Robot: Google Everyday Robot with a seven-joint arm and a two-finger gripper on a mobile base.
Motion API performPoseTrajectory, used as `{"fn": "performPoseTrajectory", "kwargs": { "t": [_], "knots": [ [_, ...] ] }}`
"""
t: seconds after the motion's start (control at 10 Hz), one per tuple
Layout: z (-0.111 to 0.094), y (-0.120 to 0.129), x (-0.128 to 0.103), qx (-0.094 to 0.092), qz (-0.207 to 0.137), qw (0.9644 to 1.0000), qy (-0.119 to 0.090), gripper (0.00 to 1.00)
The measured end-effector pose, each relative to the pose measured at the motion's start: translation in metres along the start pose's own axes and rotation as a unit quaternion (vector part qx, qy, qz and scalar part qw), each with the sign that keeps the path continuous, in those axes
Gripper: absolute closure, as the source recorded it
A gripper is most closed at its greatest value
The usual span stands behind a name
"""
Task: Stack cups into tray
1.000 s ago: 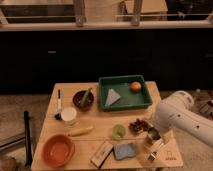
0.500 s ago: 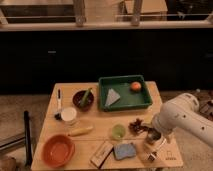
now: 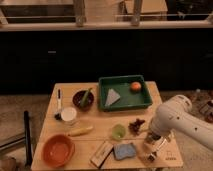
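My pincer (image 3: 151,153) hangs low over the near right corner of the light wooden desk (image 3: 90,141), pointing down. I cannot tell whether it is wide, narrow or holding anything. My white arm (image 3: 177,120) comes in from the right, above the desk's edge.

Just left of the pincer, in the near row, lies a flat blue sponge (image 3: 124,150). Beside that is a tan oblong box (image 3: 101,154), and at the near left corner stands a round orange bowl (image 3: 58,150).

A step farther, near the middle, the small light green cup (image 3: 118,132) stands upright on the desk, apart from my pincer and between the sponge and the tray. A dark reddish cluster (image 3: 135,125) lies just to its right, and a long yellow item (image 3: 80,131) lies to its left.

Beyond those, on the left, are a white round container (image 3: 68,115), a black-and-white pen (image 3: 59,99) and a round maroon bowl (image 3: 80,100) with a green stick-like thing (image 3: 87,95) leaning in it.

Farthest back sits the large dark-green rectangular plastic tray (image 3: 123,106). It holds a grey triangular piece (image 3: 112,96) and, in its far right corner, a round orange fruit (image 3: 135,86).
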Motion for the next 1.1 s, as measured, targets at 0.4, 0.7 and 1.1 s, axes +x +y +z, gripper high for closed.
{"fn": "performPoseTrajectory", "kwargs": {
  "t": [0.4,0.7,1.1],
  "knots": [
    [0.019,-0.001,-0.003,-0.022,-0.090,0.9955,-0.018,0.20],
    [0.027,-0.003,0.000,-0.026,-0.108,0.9931,-0.040,0.20],
    [0.035,-0.001,0.002,-0.020,-0.110,0.9922,-0.055,0.20]
  ]
}}
